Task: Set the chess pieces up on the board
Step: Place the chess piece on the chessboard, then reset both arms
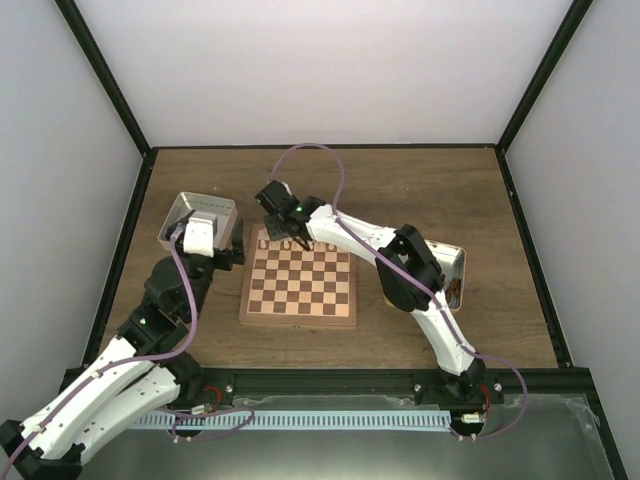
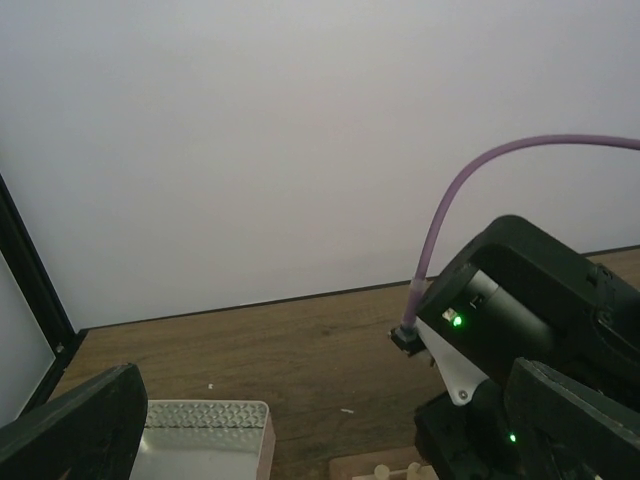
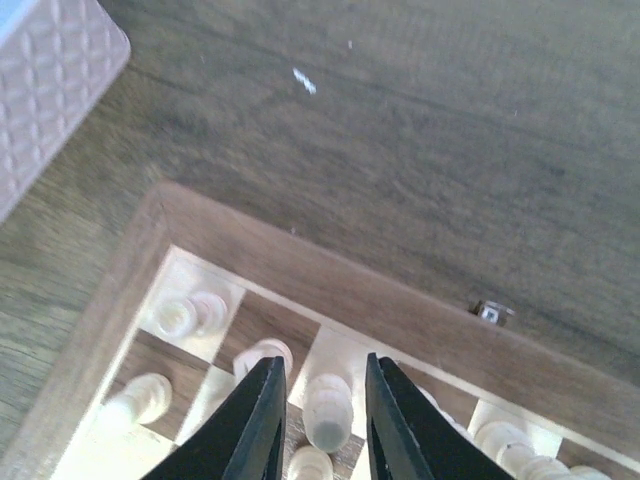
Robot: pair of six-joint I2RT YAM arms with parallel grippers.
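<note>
Jaws of the right gripper (image 3: 322,365) stand slightly parted around one chess piece (image 3: 326,412), not pinching it, in the board's (image 3: 120,300) far row near 11 o'clock. The left gripper (image 2: 325,400) gapes wide and empty beside the metal tray (image 2: 205,430) at the board's 10 o'clock.

**Non-task items: enclosure, surface and trays**

Surface (image 1: 420,190): brown wood-grain top, with a few small white specks (image 3: 305,82) on the bare far area.

Left tray (image 1: 205,199): shallow, pale metal with rounded corners, in the far-left part of the surface. The wrist views show an embossed diamond pattern on its rim and wall. It looks empty.

Right tray (image 1: 458,258): same type, at the right side of the surface and largely hidden. Only its right end shows.

Enclosure: plain white walls (image 1: 330,70) on three sides, joined by black frame posts (image 1: 103,70).

Near edge: a black rail, with a white slotted cable duct (image 1: 330,420) just in front of it.
</note>
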